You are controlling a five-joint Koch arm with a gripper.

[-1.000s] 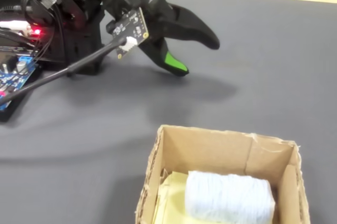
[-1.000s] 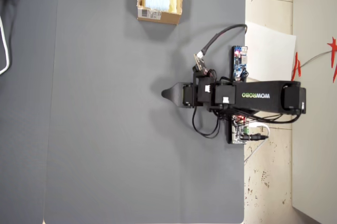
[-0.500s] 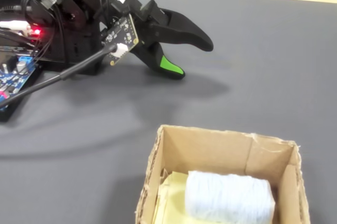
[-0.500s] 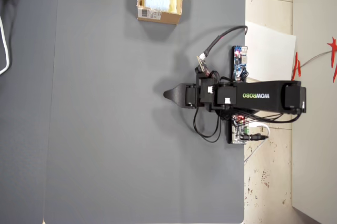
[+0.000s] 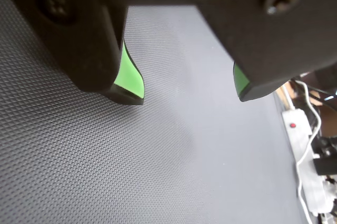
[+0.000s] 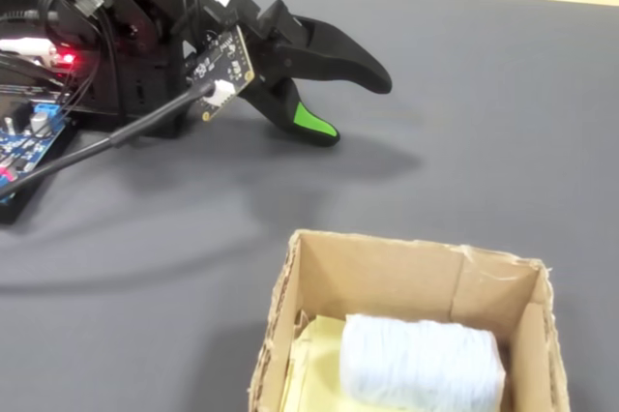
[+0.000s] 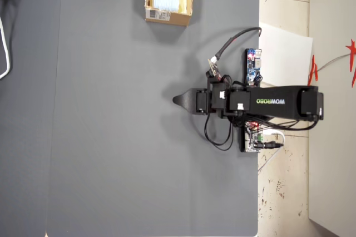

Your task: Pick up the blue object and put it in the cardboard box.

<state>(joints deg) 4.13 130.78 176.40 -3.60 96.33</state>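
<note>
Gripper point(image 6: 353, 107) of the Koch arm point(image 7: 278, 102) hangs low over the dark grey mat point(image 7: 111, 137) on the bench, its black jaws parted and nothing between them; the wrist view shows only textured mat in the gap between the green-lined fingertips point(image 5: 129, 74). Across the mat, well apart from the arm, the cardboard box point(image 6: 387, 272) stands open, and the blue object point(image 6: 421, 364), a pale, soft, cylindrical roll, lies inside it on the yellowish floor, close to the wall farthest from the fixed camera. The overhead view places the box at the mat's top edge, its white label point(image 7: 158, 15) on the outer side facing down the picture, the pale roll faintly visible within, while the arm is folded back toward its base near the mat's right edge beside a small blue circuit board point(image 7: 253, 65). A white power strip point(image 5: 303, 145) with a red light lies off the mat at the right of the wrist view.

Judged from this layout, the placing step looks complete: the object sits in the box and the gripper is empty and clear of it. What remains appears to be only settling the arm at rest; that calls for keeping the jaws away from the box and the cables point(image 6: 106, 141) trailing beside the base.
</note>
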